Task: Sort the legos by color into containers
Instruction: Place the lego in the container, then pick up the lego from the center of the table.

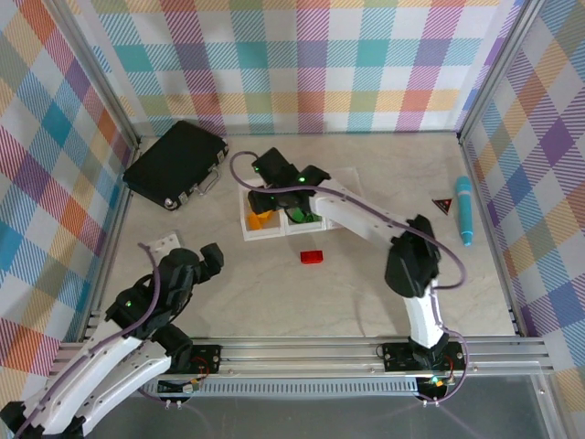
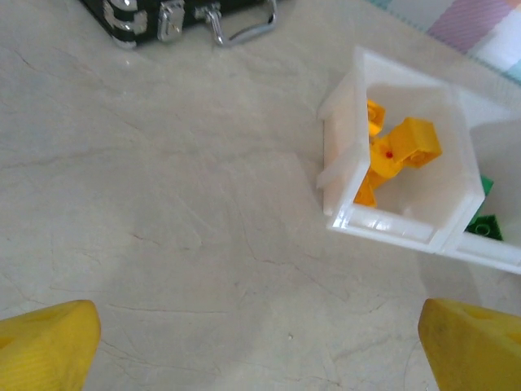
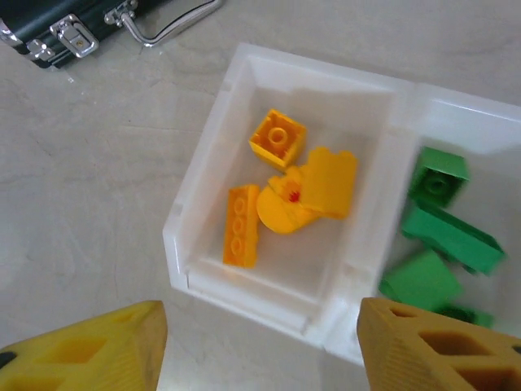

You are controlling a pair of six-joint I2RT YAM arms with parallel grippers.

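The containers (image 1: 265,234) form a white row of bins at mid-table. The left bin (image 3: 192,213) holds several yellow legos (image 3: 278,138), and the one beside it holds several green legos (image 3: 448,232). One red lego (image 1: 313,257) lies on the table in front of the row. My right gripper (image 3: 260,342) hovers open over the yellow bin's near rim with nothing between its fingers; from above it (image 1: 274,187) sits over the row. My left gripper (image 2: 260,342) stands wide open above bare table, near and left of the row (image 2: 342,155), and holds nothing.
A black hard case (image 1: 176,165) lies at the back left. Along the right side are a teal pen-like object (image 1: 465,210) and a small dark triangle (image 1: 442,205). A white bracket (image 1: 161,244) rests near my left arm. Plaid walls enclose the table.
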